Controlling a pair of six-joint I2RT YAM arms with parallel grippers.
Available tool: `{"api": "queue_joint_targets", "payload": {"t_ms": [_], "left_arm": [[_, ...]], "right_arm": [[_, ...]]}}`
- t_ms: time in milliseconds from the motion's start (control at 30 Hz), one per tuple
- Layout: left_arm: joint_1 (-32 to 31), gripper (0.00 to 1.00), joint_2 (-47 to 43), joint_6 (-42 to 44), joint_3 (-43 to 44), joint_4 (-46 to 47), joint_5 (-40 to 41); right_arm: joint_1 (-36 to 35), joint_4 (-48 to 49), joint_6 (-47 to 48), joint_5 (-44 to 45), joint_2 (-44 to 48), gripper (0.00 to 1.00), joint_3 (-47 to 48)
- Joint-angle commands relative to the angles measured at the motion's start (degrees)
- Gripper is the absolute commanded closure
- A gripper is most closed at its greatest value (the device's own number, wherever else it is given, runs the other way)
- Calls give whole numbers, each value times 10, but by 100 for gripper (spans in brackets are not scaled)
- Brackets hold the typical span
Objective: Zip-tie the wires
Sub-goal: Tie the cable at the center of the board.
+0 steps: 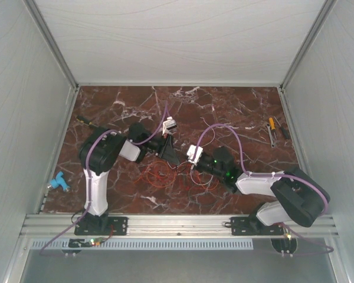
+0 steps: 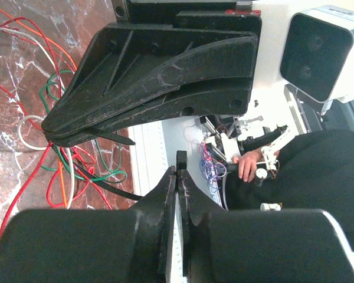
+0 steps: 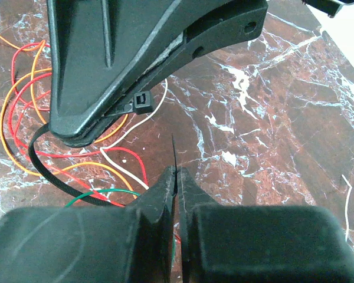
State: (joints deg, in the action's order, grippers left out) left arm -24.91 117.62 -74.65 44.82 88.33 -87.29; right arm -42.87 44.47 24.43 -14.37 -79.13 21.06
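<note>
Left claw: fingers pressed fully together on the head end of the zip tie. In the right wrist view the locking head shows just outside its tips. Right claw: likewise closed tight, pinching the tail, whose point stands up between its fingers. The strap bows between the two claws, low over the wires, which lie in loose red, orange, white and green loops on the desk, midway between the arms. Assessment: the strap is light, springy and slick, and is best pinched flat-on close to each end, as it is now. The wires are limp and hair-thin, likely to slip out of a slack loop. Not determinable: whether the strap passes under all of the wires, or any. The tail is not seen entering the head.
</note>
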Motion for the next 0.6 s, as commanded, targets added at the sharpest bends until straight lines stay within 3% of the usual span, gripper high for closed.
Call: {"api": "queue_joint_targets", "payload": {"t_ms": [0, 567], "left_arm": [[0, 100, 18, -13, 21, 66, -16], [-6, 100, 36, -16, 45, 69, -20]], "right_arm": [[-5, 47, 16, 4, 18, 100, 1], [-19, 44, 11, -8, 20, 100, 2]]}}
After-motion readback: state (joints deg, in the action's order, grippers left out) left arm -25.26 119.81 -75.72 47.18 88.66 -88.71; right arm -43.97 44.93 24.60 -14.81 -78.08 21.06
